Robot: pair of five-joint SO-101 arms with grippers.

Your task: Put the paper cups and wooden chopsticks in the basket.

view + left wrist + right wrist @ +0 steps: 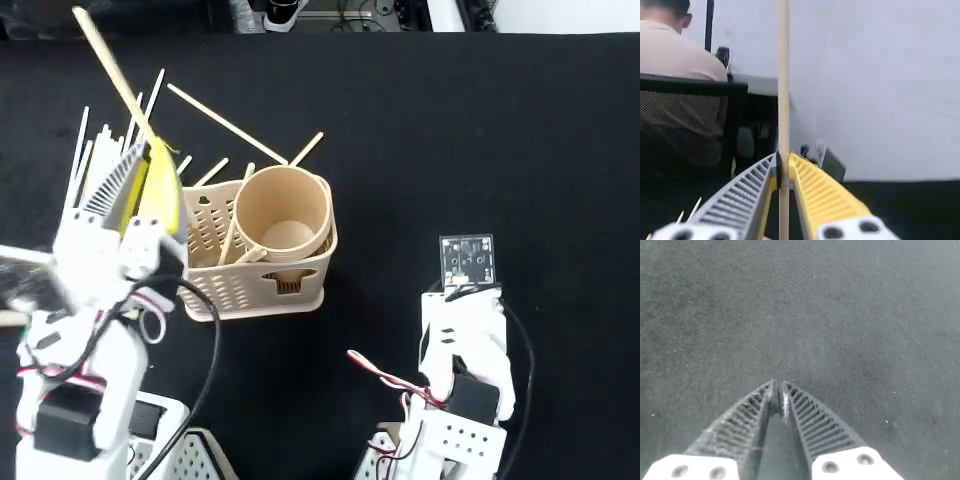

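Observation:
A cream slotted basket [290, 280] stands left of the table's middle with stacked paper cups [283, 212] in it and several wooden chopsticks [228, 124] leaning out over its far side. Left of the basket, my left gripper [140, 160] [783, 165] is shut on one wooden chopstick [112, 72] [783, 75], held raised and tilted toward the table's far left. More chopsticks [90, 150] lie on the cloth beside it. My right gripper [778, 392] is shut with nothing in it, above bare black cloth; its arm [465, 330] sits at the near right.
A black cloth [480, 140] covers the table, with open room on its right half. The arm bases and cables [390, 385] crowd the near edge. In the left wrist view, a chair [690, 130] stands beyond the table against a white wall.

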